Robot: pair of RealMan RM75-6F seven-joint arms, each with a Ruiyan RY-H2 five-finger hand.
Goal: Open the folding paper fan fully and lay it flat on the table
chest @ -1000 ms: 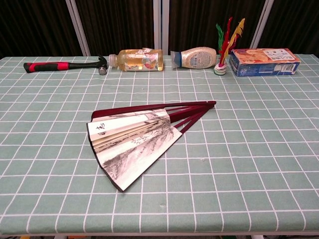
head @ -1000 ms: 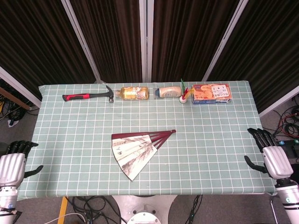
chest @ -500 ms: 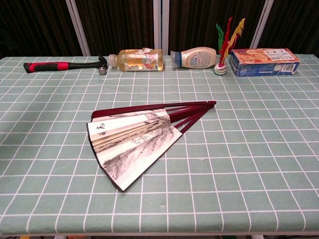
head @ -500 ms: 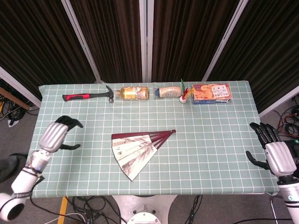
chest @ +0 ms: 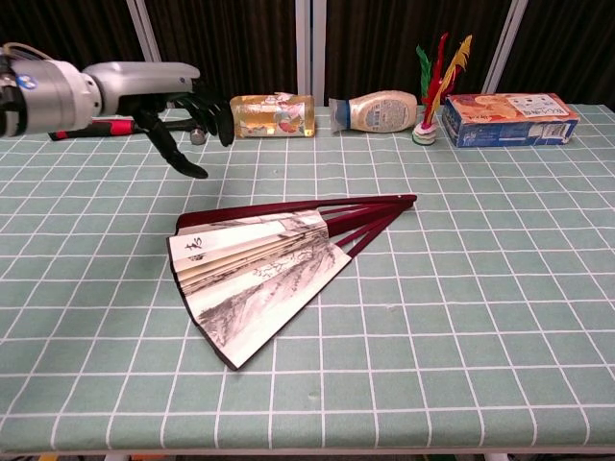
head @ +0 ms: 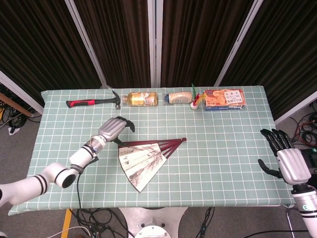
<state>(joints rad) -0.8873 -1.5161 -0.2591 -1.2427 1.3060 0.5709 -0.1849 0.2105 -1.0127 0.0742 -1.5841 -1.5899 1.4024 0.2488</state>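
Note:
A paper fan [head: 146,158] [chest: 259,264] with dark red ribs lies partly spread at the table's middle, its pivot pointing right and its painted leaf toward the front left. My left hand [head: 113,130] [chest: 163,91] hovers just left of and behind the fan's top rib, fingers apart and curved downward, holding nothing. Off the table's right edge my right hand [head: 286,159] hangs with its fingers spread and nothing in it; the chest view does not show it.
Along the back edge lie a red-handled hammer [head: 94,102], a yellow bottle [head: 142,98], a white bottle [head: 178,97], a feather shuttlecock [head: 196,101] and an orange box [head: 224,99]. A green checked cloth [head: 223,144] covers the table.
My left arm has swung in from the table's left side to the fan's upper left edge. The right hand has barely shifted. The fan has not moved.

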